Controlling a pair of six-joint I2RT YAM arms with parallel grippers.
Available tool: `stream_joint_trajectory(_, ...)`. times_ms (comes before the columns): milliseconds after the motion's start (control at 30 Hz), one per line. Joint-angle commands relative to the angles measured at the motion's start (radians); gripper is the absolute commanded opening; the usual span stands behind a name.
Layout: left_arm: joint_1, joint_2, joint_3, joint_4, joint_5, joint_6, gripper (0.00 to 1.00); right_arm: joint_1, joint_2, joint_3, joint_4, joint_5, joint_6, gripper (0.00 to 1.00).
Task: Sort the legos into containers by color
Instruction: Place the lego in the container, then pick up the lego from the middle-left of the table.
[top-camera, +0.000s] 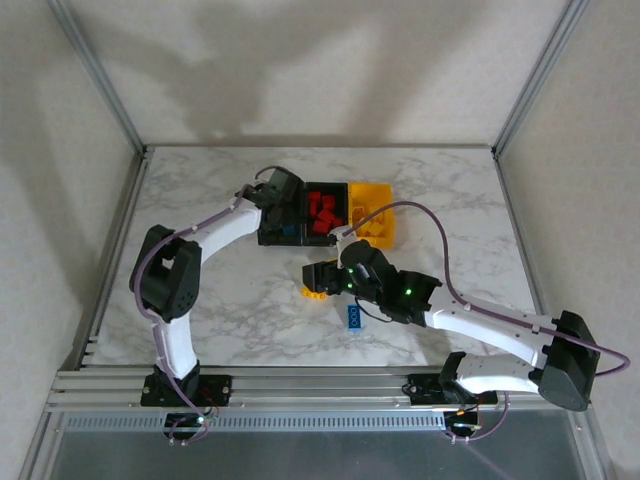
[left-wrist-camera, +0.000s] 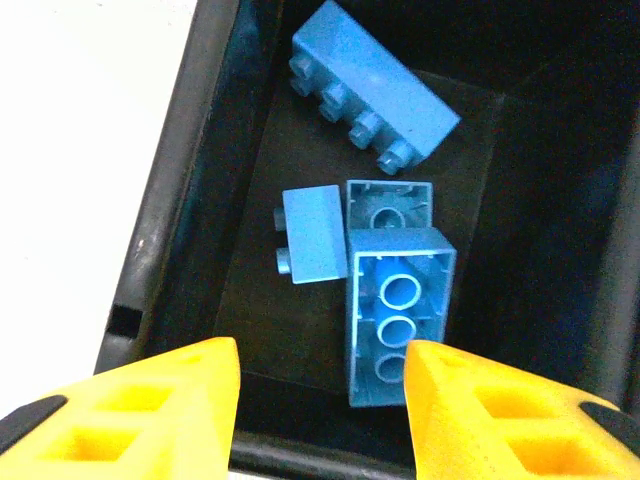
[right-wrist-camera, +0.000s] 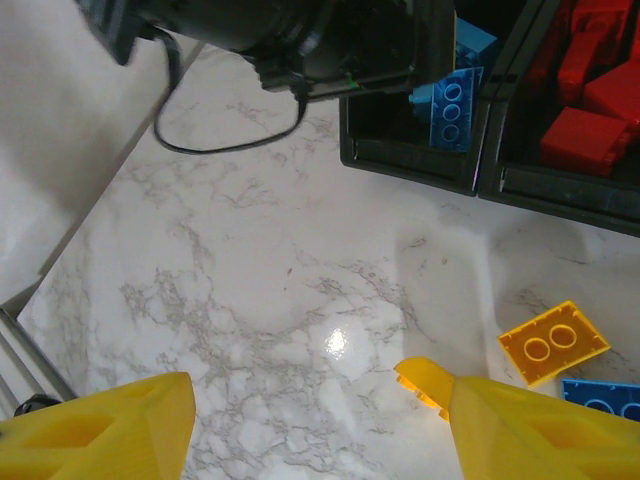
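Late in the sorting — loose bricks lie on the table (top-camera: 250, 320).
A blue brick (top-camera: 354, 317) and a yellow brick (right-wrist-camera: 553, 342) sit by the right gripper (right-wrist-camera: 300, 400), fingers wide and empty — picking up the yellow one probably comes next. Beyond, the left gripper (left-wrist-camera: 320, 365) hangs parted and empty over the black bin (left-wrist-camera: 170, 200) of blue bricks (left-wrist-camera: 400, 300).

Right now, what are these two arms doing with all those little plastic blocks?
It's sorting by colour. The left gripper hangs open over the left black plastic bin, where blue studded plastic bricks lie. Red bricks sit in the middle black bin. The right gripper, open and empty, hovers over the marble table near a loose yellow brick and a blue brick.
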Motion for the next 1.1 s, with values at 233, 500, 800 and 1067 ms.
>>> stream_joint_trajectory(233,-0.039,-0.32,-0.164,0.037,0.126,0.004,0.52,-0.085,-0.066,-0.008,-0.186,0.079,0.127,0.7)
stream_joint_trajectory(500,-0.088,-0.594,-0.475,0.137,0.234,-0.056,0.59,-0.137,-0.032,-0.022,-0.342,0.104,0.226,0.75)
stream_joint_trajectory(800,-0.135,-0.764,-0.638,0.154,0.29,-0.095,0.6,-0.149,0.03,-0.041,-0.358,0.075,0.276,0.73)
stream_joint_trajectory(1067,-0.242,-0.787,-0.7,0.176,0.266,-0.168,0.61,-0.152,0.016,-0.097,-0.364,0.066,0.328,0.72)
